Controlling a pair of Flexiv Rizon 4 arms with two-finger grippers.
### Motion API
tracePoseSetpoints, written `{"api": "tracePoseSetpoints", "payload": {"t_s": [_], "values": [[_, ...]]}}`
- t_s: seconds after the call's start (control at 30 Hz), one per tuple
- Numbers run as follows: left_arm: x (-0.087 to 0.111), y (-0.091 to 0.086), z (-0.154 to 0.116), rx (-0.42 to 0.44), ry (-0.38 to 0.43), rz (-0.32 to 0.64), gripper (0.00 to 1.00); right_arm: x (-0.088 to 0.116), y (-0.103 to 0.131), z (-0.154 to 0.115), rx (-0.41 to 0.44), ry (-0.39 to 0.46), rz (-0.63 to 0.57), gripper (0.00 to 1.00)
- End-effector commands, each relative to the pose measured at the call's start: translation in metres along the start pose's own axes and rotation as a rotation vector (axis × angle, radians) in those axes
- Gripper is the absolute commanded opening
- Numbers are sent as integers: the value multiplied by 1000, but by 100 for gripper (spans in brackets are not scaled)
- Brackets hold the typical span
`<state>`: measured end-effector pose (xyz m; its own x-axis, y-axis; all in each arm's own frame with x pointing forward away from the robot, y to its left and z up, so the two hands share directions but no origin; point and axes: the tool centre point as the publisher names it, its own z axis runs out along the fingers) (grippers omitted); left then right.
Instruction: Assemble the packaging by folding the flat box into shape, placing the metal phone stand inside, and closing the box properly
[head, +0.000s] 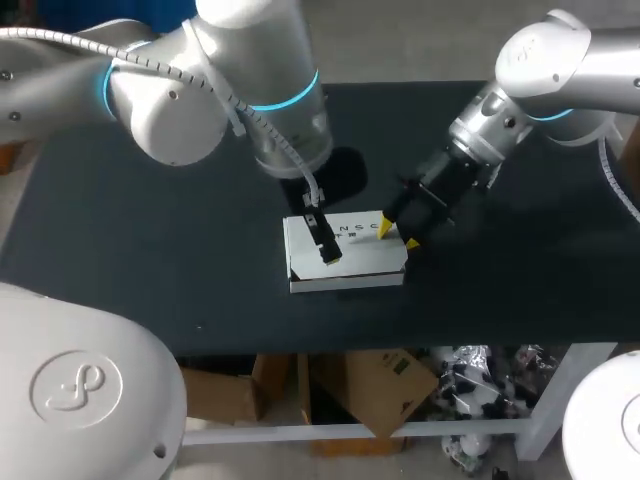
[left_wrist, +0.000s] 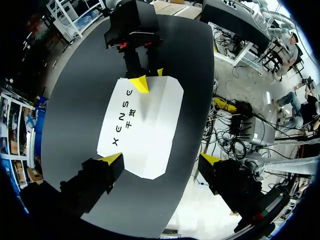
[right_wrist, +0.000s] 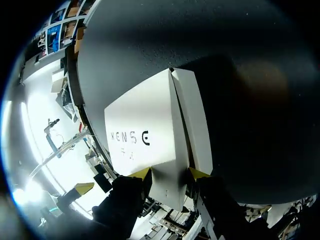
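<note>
Left gripper (left_wrist: 161, 159) is hovering, spread open, over the white rectangular cardboard box (head: 350, 268) mid-table. Right gripper (head: 398, 236) is meeting its right end, and I cannot tell whether it grips. Pressing that end evenly, with the left bracing, seems best.

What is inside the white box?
Of the white box only the printed top and sides show; its inside is covered, so what it holds, if anything, cannot be seen.
</note>
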<state>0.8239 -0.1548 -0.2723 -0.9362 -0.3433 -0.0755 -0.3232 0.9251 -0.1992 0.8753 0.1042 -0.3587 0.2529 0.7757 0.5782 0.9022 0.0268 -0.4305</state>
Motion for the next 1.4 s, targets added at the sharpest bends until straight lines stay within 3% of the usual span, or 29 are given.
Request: {"api": "tracePoseSetpoints", "payload": {"t_s": [0.03, 0.27, 0.57, 1.1, 1.2, 1.4], "values": [[2, 0, -1, -4, -14, -1, 100, 0, 1, 0, 4, -1, 0, 47], [2, 0, -1, -4, -14, -1, 100, 0, 1, 0, 4, -1, 0, 47], [8, 6, 6, -6, -72, 124, 100, 0, 1, 0, 4, -1, 0, 47], [-14, 9, 40, -22, -49, 104, 99, 0, 1, 0, 4, -1, 0, 47], [-14, 9, 43, -26, -45, 105, 87, 0, 1, 0, 4, -1, 0, 47], [-14, 9, 48, -35, -43, 108, 90, 0, 1, 0, 4, -1, 0, 47]]}}
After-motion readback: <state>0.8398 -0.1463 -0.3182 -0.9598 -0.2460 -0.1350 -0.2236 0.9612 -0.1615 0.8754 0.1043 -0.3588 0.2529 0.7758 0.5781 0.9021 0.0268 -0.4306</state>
